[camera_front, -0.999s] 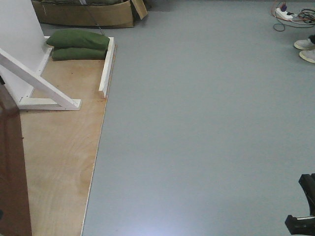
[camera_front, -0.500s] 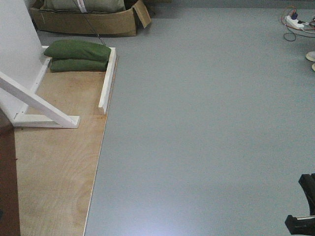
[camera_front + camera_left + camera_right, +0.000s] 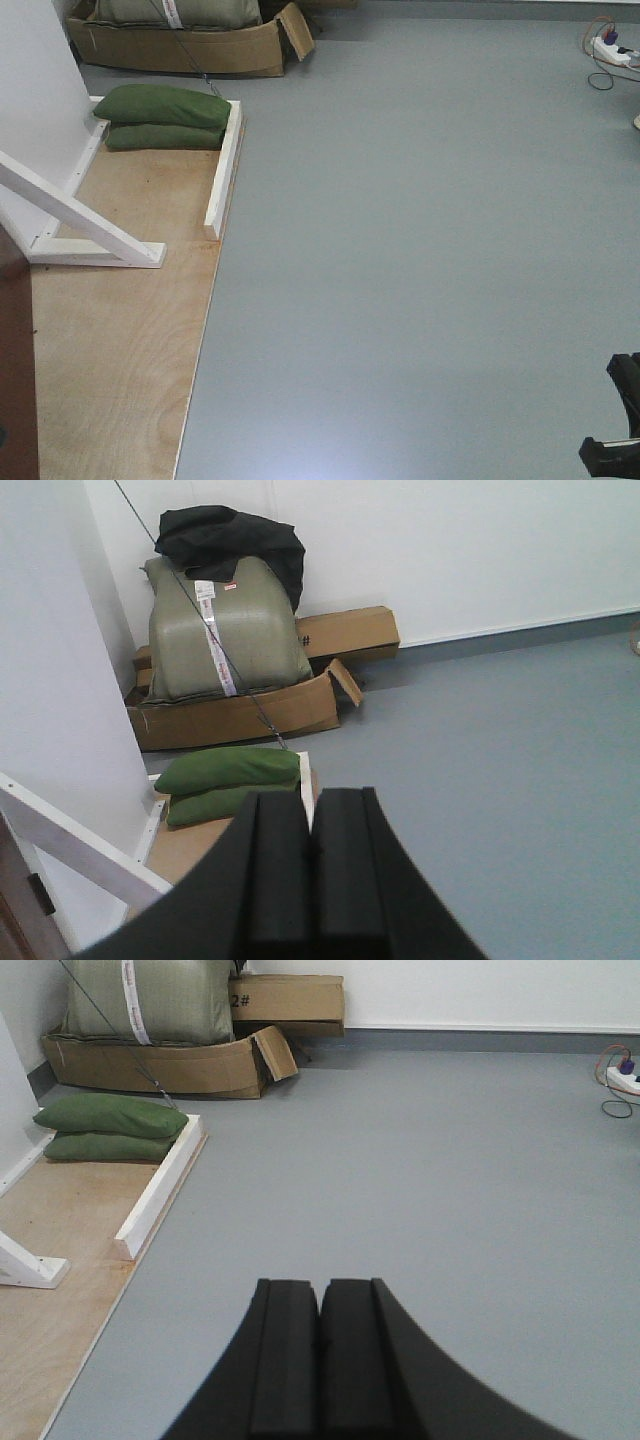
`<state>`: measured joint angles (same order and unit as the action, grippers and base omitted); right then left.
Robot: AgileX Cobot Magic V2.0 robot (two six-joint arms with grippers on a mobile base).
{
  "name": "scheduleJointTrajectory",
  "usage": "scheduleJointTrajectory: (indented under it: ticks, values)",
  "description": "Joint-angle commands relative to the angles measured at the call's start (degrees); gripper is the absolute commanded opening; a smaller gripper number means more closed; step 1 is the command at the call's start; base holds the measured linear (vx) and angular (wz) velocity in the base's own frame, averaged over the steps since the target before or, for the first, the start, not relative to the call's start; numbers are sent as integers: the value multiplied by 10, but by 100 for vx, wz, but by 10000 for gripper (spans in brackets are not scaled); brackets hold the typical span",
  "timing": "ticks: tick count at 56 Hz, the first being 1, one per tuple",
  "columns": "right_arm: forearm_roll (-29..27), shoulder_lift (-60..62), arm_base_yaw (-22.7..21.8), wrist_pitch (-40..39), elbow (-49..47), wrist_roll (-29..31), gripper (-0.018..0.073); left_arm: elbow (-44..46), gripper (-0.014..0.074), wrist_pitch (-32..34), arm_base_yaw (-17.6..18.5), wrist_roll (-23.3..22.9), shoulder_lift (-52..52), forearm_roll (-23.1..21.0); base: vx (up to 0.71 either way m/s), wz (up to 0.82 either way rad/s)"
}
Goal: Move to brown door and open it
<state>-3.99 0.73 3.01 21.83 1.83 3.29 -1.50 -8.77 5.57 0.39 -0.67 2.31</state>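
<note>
This looks like the approach step: the brown door (image 3: pixel 15 380) is only a sliver at 8 o'clock, so the base likely needs to turn toward it, with the left pincer (image 3: pixel 310 825) and right pincer (image 3: pixel 320 1310) both clenched on nothing.

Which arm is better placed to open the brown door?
Probably left: the brown door is at the far left, visible past the left gripper; the right gripper faces open floor.

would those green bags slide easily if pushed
Probably not: the green bags sag and bulge like filled sacks, so they are likely heavy and floppy. Stacked flat beside the white rail, they'd likely slump rather than roll.
</note>
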Motion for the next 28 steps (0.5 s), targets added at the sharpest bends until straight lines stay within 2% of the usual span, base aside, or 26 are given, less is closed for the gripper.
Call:
scheduleJointTrajectory:
  ticks: [1, 28]
  values:
    - [2, 3, 1, -48, 2, 4, 0, 14, -6, 46, 0, -4, -8, -4, 1, 0]
    - [2, 3, 1, -48, 2, 4, 0, 14, -6, 46, 0, -4, -8, -4, 0, 0]
